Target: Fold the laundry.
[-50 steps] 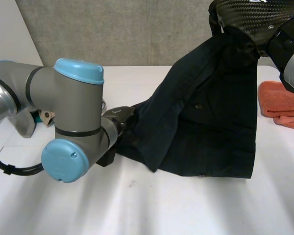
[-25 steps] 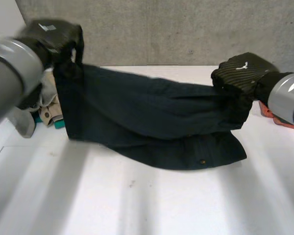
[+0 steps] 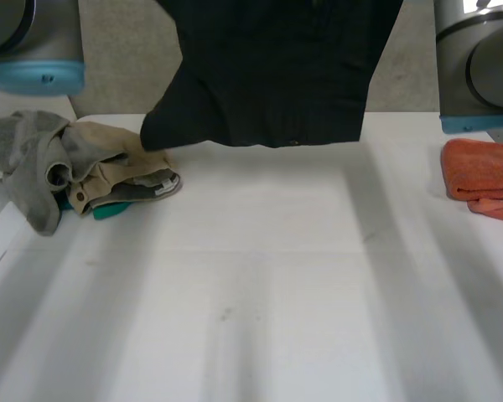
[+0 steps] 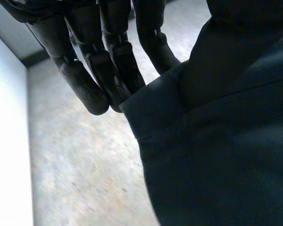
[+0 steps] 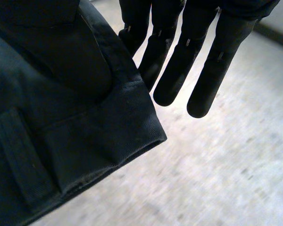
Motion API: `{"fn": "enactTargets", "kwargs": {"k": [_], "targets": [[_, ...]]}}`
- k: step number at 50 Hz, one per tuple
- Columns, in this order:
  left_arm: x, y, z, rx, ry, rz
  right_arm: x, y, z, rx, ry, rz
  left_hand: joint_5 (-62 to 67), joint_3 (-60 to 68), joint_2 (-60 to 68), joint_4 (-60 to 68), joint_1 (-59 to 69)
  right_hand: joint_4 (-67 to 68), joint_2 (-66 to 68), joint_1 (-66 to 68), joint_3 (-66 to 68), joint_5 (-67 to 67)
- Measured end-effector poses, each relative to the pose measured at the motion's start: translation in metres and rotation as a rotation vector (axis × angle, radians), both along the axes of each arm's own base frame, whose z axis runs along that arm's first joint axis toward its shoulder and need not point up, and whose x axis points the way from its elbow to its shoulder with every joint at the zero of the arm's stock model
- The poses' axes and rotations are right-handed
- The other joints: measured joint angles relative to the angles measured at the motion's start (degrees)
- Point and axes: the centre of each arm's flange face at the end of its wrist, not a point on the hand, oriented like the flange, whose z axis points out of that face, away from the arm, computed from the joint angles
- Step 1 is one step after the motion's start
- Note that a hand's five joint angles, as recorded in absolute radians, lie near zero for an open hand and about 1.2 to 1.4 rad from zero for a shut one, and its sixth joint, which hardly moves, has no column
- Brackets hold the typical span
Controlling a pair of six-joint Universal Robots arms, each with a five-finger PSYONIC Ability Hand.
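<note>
Head view: dark garment now lifted off table.

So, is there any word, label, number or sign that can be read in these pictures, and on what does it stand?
None can be read.
The dark garment shows no print.
A pale patch on the clothes pile may be a label, but it is too small to read.
The orange towel is plain.

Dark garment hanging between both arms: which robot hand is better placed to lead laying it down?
Right, probably. Below the right robot hand the dark garment hangs straight above the table; below the left robot hand its hem flares toward the clothes pile.
</note>
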Motion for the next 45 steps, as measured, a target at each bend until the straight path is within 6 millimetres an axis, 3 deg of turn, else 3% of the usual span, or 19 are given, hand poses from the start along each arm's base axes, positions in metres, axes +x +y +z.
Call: {"fn": "enactTargets", "kwargs": {"k": [5, 9, 11, 12, 17, 22, 25, 29, 37, 41, 45], "targets": [[0.0, 0.001, -0.038, 0.131, -0.089, -0.025, -0.001, 0.002, -0.036, 0.168, 0.086, 0.033, 0.0, 0.0, 0.07, 0.0, 0.0, 0.0, 0.0, 0.0, 0.0, 0.0], [0.001, 0.005, -0.093, 0.304, -0.178, -0.044, -0.004, 0.009, -0.078, 0.318, 0.174, 0.079, 0.0, 0.0, 0.11, 0.0, 0.0, 0.0, 0.0, 0.0, 0.0, 0.0], [0.001, 0.007, -0.101, 0.329, -0.191, -0.047, -0.004, 0.011, -0.084, 0.335, 0.184, 0.087, 0.0, 0.0, 0.11, 0.0, 0.0, 0.0, 0.0, 0.0, 0.0, 0.0], [0.001, 0.016, -0.138, 0.443, -0.253, -0.058, -0.004, 0.02, -0.114, 0.432, 0.245, 0.135, 0.0, 0.0, 0.11, 0.0, 0.0, 0.0, 0.0, 0.0, 0.0, 0.0], [0.005, 0.042, -0.196, 0.628, -0.391, -0.067, -0.009, 0.042, -0.168, 0.616, 0.366, 0.182, 0.0, 0.0, 0.12, 0.0, 0.0, 0.0, 0.0, 0.0, 0.0, 0.0], [0.012, 0.08, -0.231, 0.786, -0.567, -0.068, -0.028, 0.071, -0.201, 0.803, 0.531, 0.135, 0.0, 0.0, 0.12, 0.0, 0.0, 0.0, 0.0, 0.0, 0.0, 0.0], [0.018, 0.103, -0.238, 0.857, -0.659, -0.073, -0.041, 0.087, -0.205, 0.88, 0.618, 0.104, 0.0, 0.0, 0.12, 0.0, 0.0, 0.0, 0.0, 0.0, 0.0, 0.0], [0.028, 0.141, -0.24, 0.961, -0.798, -0.091, -0.067, 0.124, -0.2, 1.033, 0.803, 0.073, 0.0, 0.0, 0.12, 0.0, 0.0, 0.0, 0.0, 0.0, 0.0, 0.0], [0.051, 0.222, -0.244, 1.198, -1.117, -0.19, -0.1, 0.185, -0.185, 1.243, 1.101, 0.186, 0.0, 0.0, 0.12, 0.0, 0.0, 0.0, 0.0, 0.0, 0.0, 0.0], [0.051, 0.24, -0.248, 1.242, -1.2, -0.239, -0.103, 0.192, -0.184, 1.264, 1.158, 0.243, 0.0, 0.0, 0.12, 0.0, 0.0, 0.0, 0.0, 0.0, 0.0, 0.0], [0.04, 0.228, -0.251, 1.219, -1.201, -0.221, -0.102, 0.181, -0.19, 1.275, 1.145, 0.242, 0.01, 0.0, 0.12, 0.0, 0.0, 0.0, 0.0, 0.0, 0.0, 0.0]]}}
